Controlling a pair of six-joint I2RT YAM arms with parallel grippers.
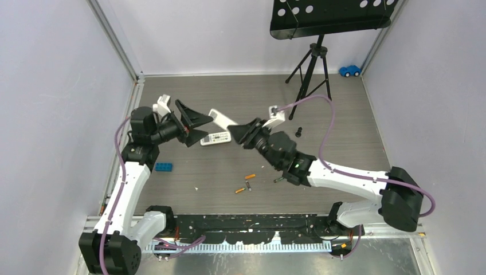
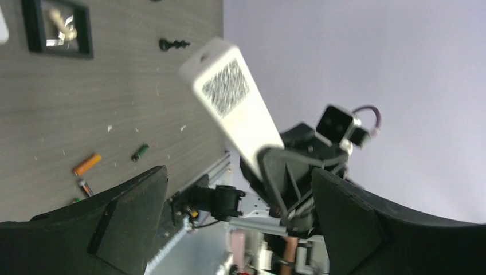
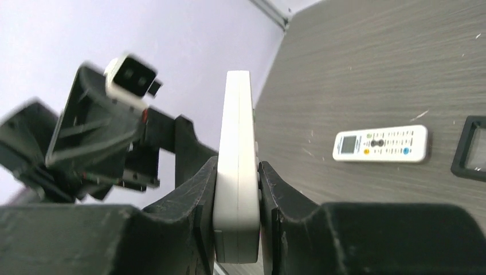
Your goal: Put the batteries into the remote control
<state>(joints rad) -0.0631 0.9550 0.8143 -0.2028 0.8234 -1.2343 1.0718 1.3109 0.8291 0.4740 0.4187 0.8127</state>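
My right gripper (image 1: pixel 243 132) is shut on one end of the remote control (image 1: pixel 219 117), a long slim white bar held up in the air. In the right wrist view the remote control (image 3: pixel 238 126) stands edge-on, pinched between both pads of the gripper (image 3: pixel 236 169). My left gripper (image 1: pixel 199 123) is wide open facing the remote's free end, with nothing between its jaws. From the left wrist the remote control (image 2: pixel 229 97) shows a speckled patch on its white side beyond the open gripper (image 2: pixel 238 212). Batteries lie loose on the table: an orange one (image 1: pixel 250 176), another orange one (image 1: pixel 240 190), a green-and-black one (image 2: pixel 140 152).
A shorter white remote (image 1: pixel 215 138) lies flat under the two grippers. A stubby black peg (image 1: pixel 298 132) sits right of them, a blue brick (image 1: pixel 163 167) by the left arm. A music stand (image 1: pixel 312 63) and a blue toy car (image 1: pixel 349 70) stand at the back.
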